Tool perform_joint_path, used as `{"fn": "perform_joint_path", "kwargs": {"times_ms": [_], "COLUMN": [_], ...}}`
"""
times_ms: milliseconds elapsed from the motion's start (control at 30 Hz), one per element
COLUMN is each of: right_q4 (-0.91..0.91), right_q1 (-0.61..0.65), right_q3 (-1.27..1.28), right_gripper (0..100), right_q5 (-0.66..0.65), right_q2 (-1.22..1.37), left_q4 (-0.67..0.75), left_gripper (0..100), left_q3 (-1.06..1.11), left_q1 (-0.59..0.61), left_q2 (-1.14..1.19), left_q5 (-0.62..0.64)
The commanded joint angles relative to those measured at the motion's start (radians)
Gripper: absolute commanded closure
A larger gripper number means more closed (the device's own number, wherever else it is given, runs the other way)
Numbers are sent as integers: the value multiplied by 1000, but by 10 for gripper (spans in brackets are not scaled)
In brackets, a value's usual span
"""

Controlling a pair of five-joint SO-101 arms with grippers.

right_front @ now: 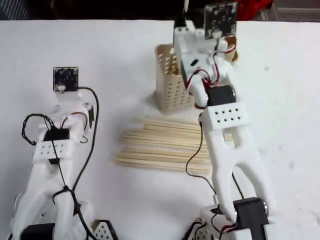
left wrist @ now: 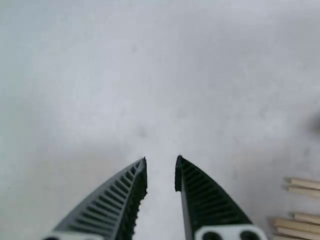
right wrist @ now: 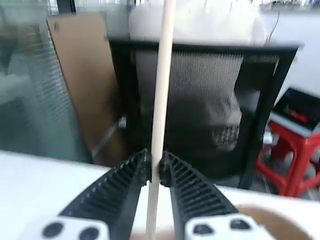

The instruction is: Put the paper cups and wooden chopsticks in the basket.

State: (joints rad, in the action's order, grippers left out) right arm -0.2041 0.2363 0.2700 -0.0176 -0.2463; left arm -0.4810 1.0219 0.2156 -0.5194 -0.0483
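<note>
Two arms stand at the surface, each with one tool: the left tool and the right tool. There is one basket, just beside the right tool. One chopstick stands upright, pinched in the right tool. The other chopsticks lie in one loose pile between the two tools, roughly ten of them, too overlapped for an exact count. One tan rounded rim sits just beside the right tool; I cannot tell if it is a cup. Beyond the right tool are one mesh chair and one red stool.
</note>
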Motion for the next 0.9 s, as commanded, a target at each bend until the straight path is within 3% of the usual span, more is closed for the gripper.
{"fn": "perform_joint_path", "kwargs": {"times_ms": [0, 200, 333, 567, 633, 733, 867], "right_q4": [-51, -288, -412, -820, -888, -1013, -1153], "right_q1": [-1, 44, 36, 48, 90, 213, 351], "right_q3": [52, 66, 66, 66, 64, 84, 193], "right_gripper": [933, 715, 712, 740, 820, 917, 858], "right_q5": [11, 14, 14, 2, -72, -282, -535], "right_q2": [-104, -237, -329, -492, -499, -483, -383], "left_q4": [31, 31, 31, 31, 31, 31, 31], "left_gripper": [888, 888, 889, 889, 889, 889, 890], "left_q3": [-6, -6, -6, -6, -5, -5, -5], "left_q1": [-16, -16, -16, -16, -18, -18, -16], "left_q2": [-38, -38, -38, -38, -38, -38, -36], "left_q5": [-11, -11, -11, -11, -11, -11, -11]}}
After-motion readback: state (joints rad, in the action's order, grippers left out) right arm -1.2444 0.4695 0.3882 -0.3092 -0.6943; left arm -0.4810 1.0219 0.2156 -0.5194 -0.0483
